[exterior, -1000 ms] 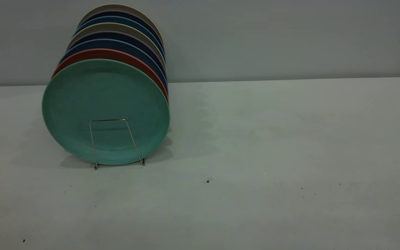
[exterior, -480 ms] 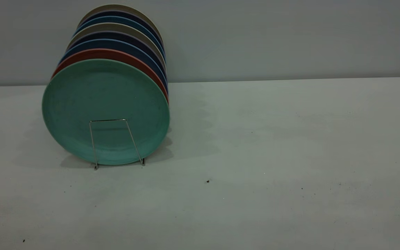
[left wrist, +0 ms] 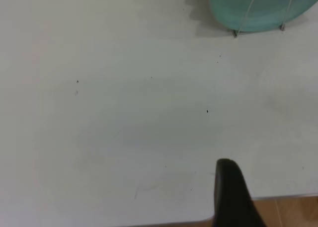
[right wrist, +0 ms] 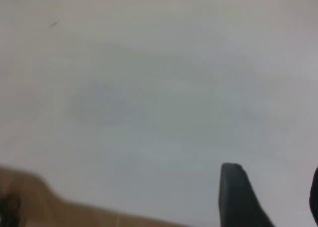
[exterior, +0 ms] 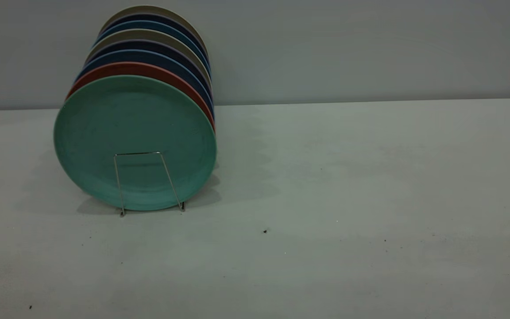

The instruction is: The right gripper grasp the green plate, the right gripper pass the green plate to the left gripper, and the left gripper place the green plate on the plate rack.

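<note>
The green plate [exterior: 134, 133] stands upright at the front of the plate rack [exterior: 137, 153], on the left side of the table, and leans back on the plates behind it. In the left wrist view the green plate [left wrist: 258, 8] and the plate rack [left wrist: 235, 33] show only their lowest parts. Neither arm appears in the exterior view. The left gripper [left wrist: 273, 167] hangs over the table's near edge, far from the plate, open and empty; one finger [left wrist: 228, 192] shows. The right gripper [right wrist: 273, 170] is open over bare table, holding nothing.
Behind the green plate, a salmon-red plate [exterior: 140, 68], dark blue plates [exterior: 148, 55] and beige ones fill the rack. The white table [exterior: 348, 177] stretches to the right. Its edge [left wrist: 278, 197] and brown floor show beneath the left gripper.
</note>
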